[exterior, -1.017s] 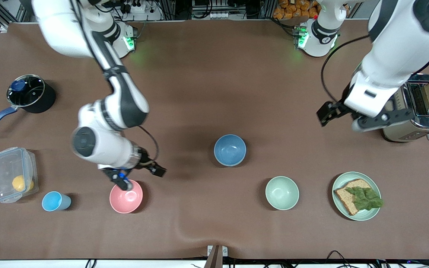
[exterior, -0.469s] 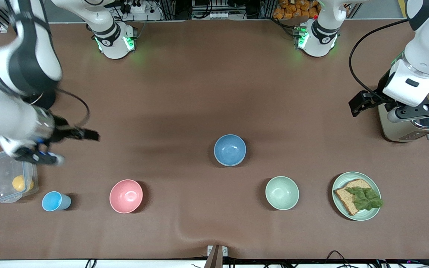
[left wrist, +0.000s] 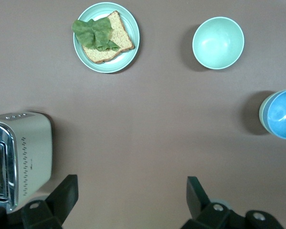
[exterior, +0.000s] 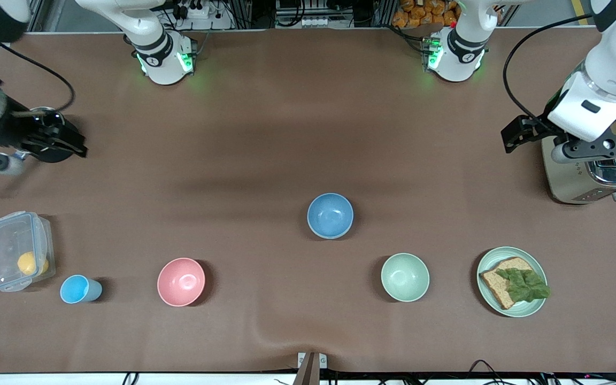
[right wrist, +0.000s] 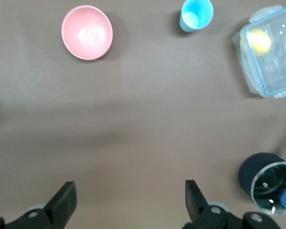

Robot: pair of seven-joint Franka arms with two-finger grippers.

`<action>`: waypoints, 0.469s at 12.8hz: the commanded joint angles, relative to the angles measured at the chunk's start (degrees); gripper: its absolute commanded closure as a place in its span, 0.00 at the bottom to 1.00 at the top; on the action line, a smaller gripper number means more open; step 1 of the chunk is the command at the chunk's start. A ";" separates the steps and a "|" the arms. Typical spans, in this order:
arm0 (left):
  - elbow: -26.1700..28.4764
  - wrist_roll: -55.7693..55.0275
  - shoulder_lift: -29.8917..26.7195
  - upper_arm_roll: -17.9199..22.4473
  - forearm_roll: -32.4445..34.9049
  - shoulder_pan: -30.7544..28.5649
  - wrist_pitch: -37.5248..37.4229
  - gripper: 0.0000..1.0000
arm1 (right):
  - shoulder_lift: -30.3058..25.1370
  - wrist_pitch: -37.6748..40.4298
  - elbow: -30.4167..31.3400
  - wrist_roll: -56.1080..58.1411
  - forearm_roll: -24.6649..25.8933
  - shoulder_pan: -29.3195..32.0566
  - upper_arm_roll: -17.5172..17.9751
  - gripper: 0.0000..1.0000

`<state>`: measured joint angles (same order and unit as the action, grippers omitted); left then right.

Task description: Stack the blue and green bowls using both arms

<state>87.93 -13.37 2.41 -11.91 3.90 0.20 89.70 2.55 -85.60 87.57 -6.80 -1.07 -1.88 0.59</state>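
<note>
Brown worktop [exterior: 286,133] with a blue bowl [exterior: 330,215] near its middle. Nearer the front camera, toward the left arm's end, sits a pale green bowl [exterior: 405,277], apart from it. Both bowls are upright and empty. The left hand [exterior: 597,144] hangs open over a toaster [exterior: 586,182]. The right hand [exterior: 30,149] hangs open over a black pot [right wrist: 264,186], holding nothing.

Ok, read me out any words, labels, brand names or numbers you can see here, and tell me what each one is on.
None can be read.
Toaster: a small mark and a row of dots on its side, too small to read.
Blue bowl, green bowl, pink bowl, blue cup, plate, clear box, pot: no text visible.
</note>
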 commanded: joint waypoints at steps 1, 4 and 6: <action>1.37 5.19 -2.14 2.68 -2.66 0.33 -1.18 0.00 | -2.72 2.53 1.20 1.09 -3.40 3.64 1.52 0.00; 1.45 8.97 -2.23 3.65 -2.93 0.51 -2.16 0.00 | -2.11 1.93 0.85 1.27 -3.41 3.90 1.34 0.00; 1.37 8.98 -2.23 3.65 -2.93 0.51 -2.16 0.00 | -1.76 1.92 0.32 1.27 -3.06 3.91 1.35 0.00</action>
<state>88.15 -5.72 1.64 -8.87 2.20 0.20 87.95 1.05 -83.41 87.65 -6.15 -3.36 0.41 0.70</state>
